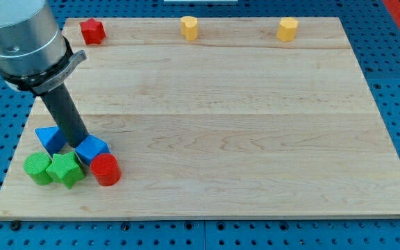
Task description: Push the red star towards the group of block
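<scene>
Touching blue cube: my tip.

Red star, two yellow blocks, two blue, two green, red cylinder, pale wooden board.

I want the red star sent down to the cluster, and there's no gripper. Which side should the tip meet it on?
Meet the red star on its top face, the side away from the group. It sits at the board's top-left corner, the cluster near the bottom-left, so pushing from above sends it there. My tip is now among those blocks, between the blue ones.
</scene>
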`<state>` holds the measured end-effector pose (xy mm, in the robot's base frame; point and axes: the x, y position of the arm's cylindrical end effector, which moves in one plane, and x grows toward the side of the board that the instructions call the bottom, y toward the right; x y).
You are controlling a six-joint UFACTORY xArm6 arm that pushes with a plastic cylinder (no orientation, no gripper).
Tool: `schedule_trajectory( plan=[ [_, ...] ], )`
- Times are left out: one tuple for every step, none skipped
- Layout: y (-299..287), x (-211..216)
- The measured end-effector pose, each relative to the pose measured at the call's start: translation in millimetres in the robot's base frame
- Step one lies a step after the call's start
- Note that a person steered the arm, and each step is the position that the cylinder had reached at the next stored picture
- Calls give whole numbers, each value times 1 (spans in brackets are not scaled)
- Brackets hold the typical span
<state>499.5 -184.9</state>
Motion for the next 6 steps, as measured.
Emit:
schedule_trajectory(
  plan=[
    [54, -90],
    [91, -167],
    [82, -216],
    [50, -281],
    [31, -308],
    [-27, -307]
  ],
)
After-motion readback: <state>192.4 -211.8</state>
